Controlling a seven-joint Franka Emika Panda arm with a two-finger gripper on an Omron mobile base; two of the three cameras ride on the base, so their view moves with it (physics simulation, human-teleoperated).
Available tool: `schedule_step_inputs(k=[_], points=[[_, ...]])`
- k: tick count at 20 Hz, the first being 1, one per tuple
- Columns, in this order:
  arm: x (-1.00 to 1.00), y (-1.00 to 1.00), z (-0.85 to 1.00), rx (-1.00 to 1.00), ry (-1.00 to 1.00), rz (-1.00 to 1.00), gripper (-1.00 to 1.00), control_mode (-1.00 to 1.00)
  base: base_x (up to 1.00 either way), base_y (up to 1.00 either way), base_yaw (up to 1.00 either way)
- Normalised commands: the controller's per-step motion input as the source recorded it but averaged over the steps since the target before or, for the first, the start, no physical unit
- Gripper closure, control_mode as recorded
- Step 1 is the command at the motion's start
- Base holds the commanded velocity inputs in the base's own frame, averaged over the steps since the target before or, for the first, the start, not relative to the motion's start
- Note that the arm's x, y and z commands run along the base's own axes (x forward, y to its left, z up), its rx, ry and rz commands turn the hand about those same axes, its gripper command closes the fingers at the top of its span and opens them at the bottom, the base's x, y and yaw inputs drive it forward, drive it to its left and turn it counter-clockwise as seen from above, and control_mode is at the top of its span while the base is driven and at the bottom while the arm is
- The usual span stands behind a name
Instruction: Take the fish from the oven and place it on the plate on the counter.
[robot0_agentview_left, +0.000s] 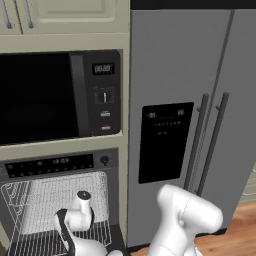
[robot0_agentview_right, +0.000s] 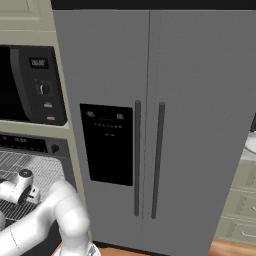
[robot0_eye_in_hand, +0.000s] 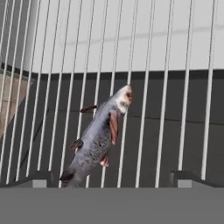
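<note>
The fish (robot0_eye_in_hand: 98, 140), slim and dark grey with reddish fins, lies aslant on the wire rack (robot0_eye_in_hand: 166, 109) of the oven (robot0_agentview_left: 60, 165), whose door is down. My gripper (robot0_eye_in_hand: 111, 180) hovers just over it, open; its two fingertips stand wide apart, with the fish's tail end between them nearer the left one, and nothing is gripped. The white hand (robot0_agentview_left: 80, 212) reaches down over the pulled-out rack (robot0_agentview_left: 30, 210). At the far right edge of the right base view a pale round plate (robot0_agentview_right: 251, 142) peeks in on the counter (robot0_agentview_right: 247, 156).
A black-windowed microwave (robot0_agentview_left: 50, 95) sits above the oven. A tall grey fridge (robot0_agentview_left: 190, 100) with two bar handles stands right of it. Beige drawer fronts (robot0_agentview_right: 240, 215) lie under the counter. The wooden floor (robot0_agentview_left: 235, 230) shows below.
</note>
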Motion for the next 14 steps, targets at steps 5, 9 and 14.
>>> schedule_step_inputs(k=[5,9,14], points=[[0.22,0.21,-0.12,0.00,0.04,0.00,-1.00,-1.00,0.00,0.00,0.00],[0.21,0.04,-0.37,0.00,0.03,0.00,-1.00,-1.00,0.00,0.00,0.00],[0.08,0.00,-0.60,0.00,0.00,0.00,-1.00,-1.00,0.00,0.00,0.00]])
